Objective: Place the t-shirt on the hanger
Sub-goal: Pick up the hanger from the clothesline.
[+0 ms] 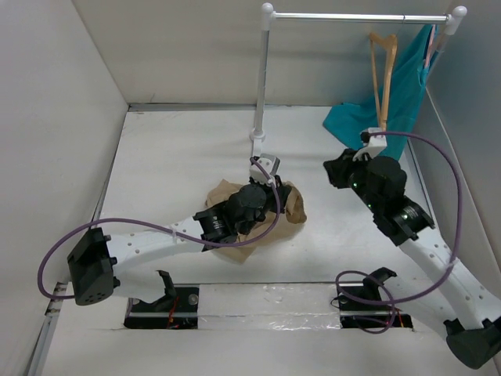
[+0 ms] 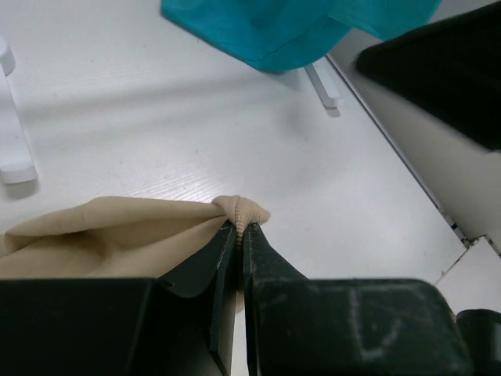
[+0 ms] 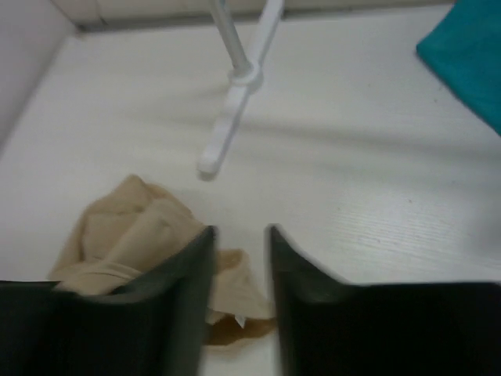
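Right, the left hand is clamped tight on the t-shirt, with both fingers pinched together on a small ribbed fold of the tan cloth. In the left wrist view that fold pokes out just past the fingertips at 12 o'clock. The rest of the fabric spreads away toward 9 o'clock, lying loose on the white counter.

From above, the t-shirt sits crumpled near the middle of the counter, mostly hidden under the left wrist, with tan cloth showing at 3 o'clock and 6 o'clock of it.

Over to the right hand: its fingers stand parted with a clear gap, and nothing is held between them. In its own camera the t-shirt lies at about 8 o'clock of that gap, partly behind the left finger. From above, the right hand hangs at about 2 o'clock of the heap, apart from the cloth.

The hanger is up on the rail, between 1 and 2 o'clock of the t-shirt and well apart from the left hand, just beside the teal garment draped from the same rail.
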`<state>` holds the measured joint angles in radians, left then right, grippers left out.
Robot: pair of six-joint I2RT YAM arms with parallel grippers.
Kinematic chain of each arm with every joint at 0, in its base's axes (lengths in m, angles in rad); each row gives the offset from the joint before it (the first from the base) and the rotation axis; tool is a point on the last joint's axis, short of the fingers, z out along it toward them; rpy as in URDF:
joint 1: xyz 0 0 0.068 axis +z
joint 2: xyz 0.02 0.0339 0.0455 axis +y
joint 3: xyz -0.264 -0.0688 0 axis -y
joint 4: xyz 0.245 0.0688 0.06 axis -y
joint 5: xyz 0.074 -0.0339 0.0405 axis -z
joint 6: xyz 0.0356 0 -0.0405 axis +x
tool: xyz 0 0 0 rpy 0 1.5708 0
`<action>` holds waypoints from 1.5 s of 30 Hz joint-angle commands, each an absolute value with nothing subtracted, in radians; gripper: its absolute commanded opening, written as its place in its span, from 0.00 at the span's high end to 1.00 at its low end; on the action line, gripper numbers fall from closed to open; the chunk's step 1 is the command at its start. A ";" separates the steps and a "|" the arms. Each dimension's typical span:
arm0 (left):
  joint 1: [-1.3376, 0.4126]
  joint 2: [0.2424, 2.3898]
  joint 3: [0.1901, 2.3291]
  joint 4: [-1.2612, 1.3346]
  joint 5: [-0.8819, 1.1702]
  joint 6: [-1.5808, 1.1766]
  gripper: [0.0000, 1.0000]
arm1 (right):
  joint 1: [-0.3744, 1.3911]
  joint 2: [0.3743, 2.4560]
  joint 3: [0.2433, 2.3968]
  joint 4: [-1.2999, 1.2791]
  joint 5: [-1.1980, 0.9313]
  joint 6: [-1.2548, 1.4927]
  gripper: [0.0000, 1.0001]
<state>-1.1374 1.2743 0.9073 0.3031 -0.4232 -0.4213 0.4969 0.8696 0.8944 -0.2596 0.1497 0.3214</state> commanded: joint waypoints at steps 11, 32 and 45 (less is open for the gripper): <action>-1.118 1.256 0.871 0.436 -0.319 -0.419 1.00 | 0.269 1.239 1.635 -0.299 0.290 0.113 1.00; -1.109 1.239 0.833 0.483 -0.261 -0.385 1.00 | -0.037 1.795 2.212 -0.532 0.158 0.084 0.34; -1.091 1.261 0.834 0.500 -0.218 -0.391 1.00 | -0.037 1.804 2.086 -0.442 0.161 0.063 0.56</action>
